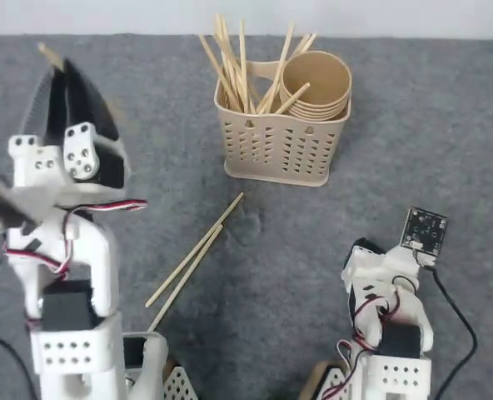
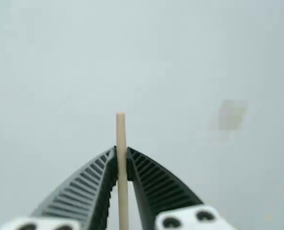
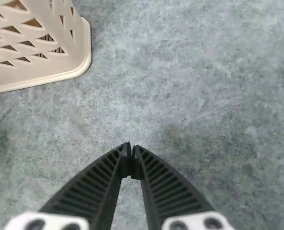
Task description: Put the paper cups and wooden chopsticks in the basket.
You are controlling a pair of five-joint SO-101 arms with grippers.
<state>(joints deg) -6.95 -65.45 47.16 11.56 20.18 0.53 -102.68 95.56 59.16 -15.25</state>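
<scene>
**Figure: Two arms at the basket, one chopstick in hand**

At far left of the high view we see the left arm raised above the grey mat [image 1: 413, 142]. In its wrist view the left gripper [image 2: 121, 152] has its jaws drawn nearly together on a held chopstick [image 2: 121, 132]. The stick runs upright between the ribbed fingers [image 2: 91, 184], and its blunt end stands clear beyond their tips against a plain pale background.

Moving right, we find two loose chopsticks [image 1: 193, 250] on the mat in front of the basket. They lie close beside each other on a slant, their far ends pointing towards the basket, well apart from the right arm.

Next comes the basket [image 1: 280, 146], a beige perforated one near the far edge of the mat. We note a bundle of chopsticks [image 1: 245, 67] leaning in its left part and a stack of paper cups [image 1: 317, 83] nested in its right part.

At right, the right gripper [image 3: 131, 149] hangs low over bare mat with its jaws closed tip to tip, gripping nothing. A corner of the basket lies near it.
</scene>
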